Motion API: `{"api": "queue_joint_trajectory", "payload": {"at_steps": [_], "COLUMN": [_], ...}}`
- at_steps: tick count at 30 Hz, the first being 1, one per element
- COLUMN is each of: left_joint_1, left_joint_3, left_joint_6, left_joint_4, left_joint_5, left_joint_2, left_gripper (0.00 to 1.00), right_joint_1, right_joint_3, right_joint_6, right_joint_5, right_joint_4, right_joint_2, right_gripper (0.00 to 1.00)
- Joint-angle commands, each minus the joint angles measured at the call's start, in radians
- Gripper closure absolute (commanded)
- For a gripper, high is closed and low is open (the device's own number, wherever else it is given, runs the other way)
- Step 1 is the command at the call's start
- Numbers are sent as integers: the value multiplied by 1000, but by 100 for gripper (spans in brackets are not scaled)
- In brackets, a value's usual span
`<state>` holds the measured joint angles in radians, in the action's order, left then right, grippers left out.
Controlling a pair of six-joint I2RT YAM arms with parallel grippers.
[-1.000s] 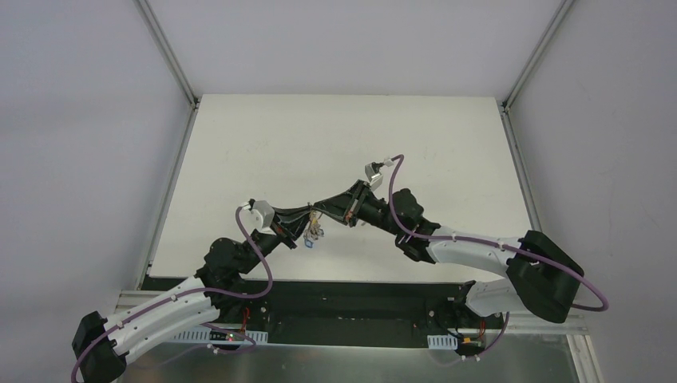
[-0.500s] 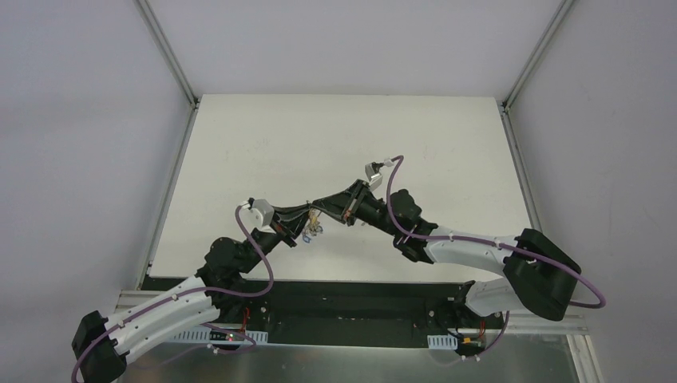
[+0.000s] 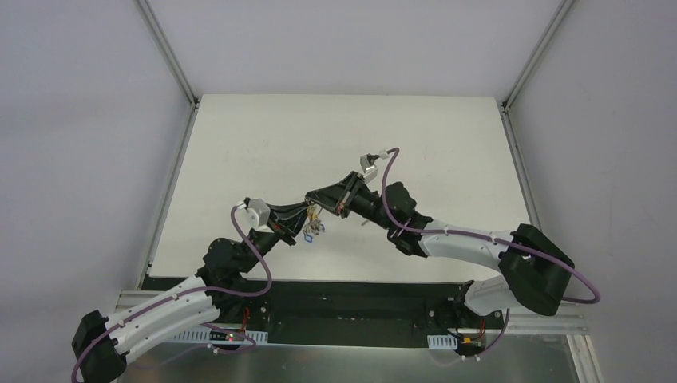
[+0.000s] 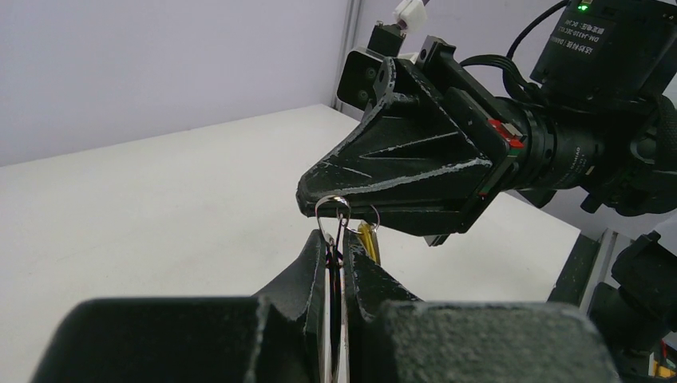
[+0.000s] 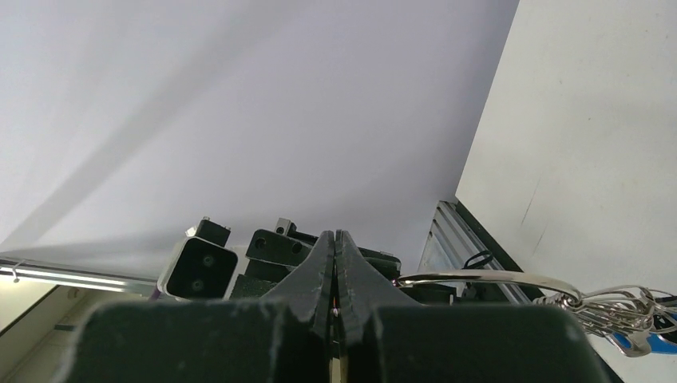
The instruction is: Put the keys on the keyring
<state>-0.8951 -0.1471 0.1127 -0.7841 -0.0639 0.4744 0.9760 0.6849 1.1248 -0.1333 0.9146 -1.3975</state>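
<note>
Left claw (image 4: 342,249): clenched on the keyring (image 4: 334,206), wire loop standing up between its fingers. Right claw (image 5: 335,239): clenched, tip right at the loop's top; whether it pinches anything, cannot tell. Silver keys (image 5: 611,307) and blue tag (image 5: 651,343) bunched on the ring, held above the tabletop (image 4: 160,199).

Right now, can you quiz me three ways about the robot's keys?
1. Where is the keyring? A flat on the table; B pinched in the left gripper; C on the floor.
2. What colour is the plastic tag in the bunch? A blue; B red; C green.
3. How is the right gripper? A wide open; B out of sight; C shut.
Answers: 1 B, its jaws clamp the ring; 2 A, blue shows beside the silver keys; 3 C, its jaws press together.
</note>
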Motion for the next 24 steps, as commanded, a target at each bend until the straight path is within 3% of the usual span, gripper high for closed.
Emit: {"api": "queue_joint_trajectory", "payload": {"at_steps": [1, 24], "left_joint_1": [-8, -9], "left_joint_3": [-8, -7], "left_joint_6": [16, -2], "left_joint_4": [-64, -41], "left_joint_5": [99, 5], "left_joint_2": [18, 15], "left_gripper": [100, 100], "right_joint_1": [17, 28], "right_joint_3": [85, 94], "right_joint_6": [-35, -85], "right_joint_5": [2, 40], "right_joint_4": [35, -85], "right_joint_2": [-4, 108], "right_gripper": [100, 100]}}
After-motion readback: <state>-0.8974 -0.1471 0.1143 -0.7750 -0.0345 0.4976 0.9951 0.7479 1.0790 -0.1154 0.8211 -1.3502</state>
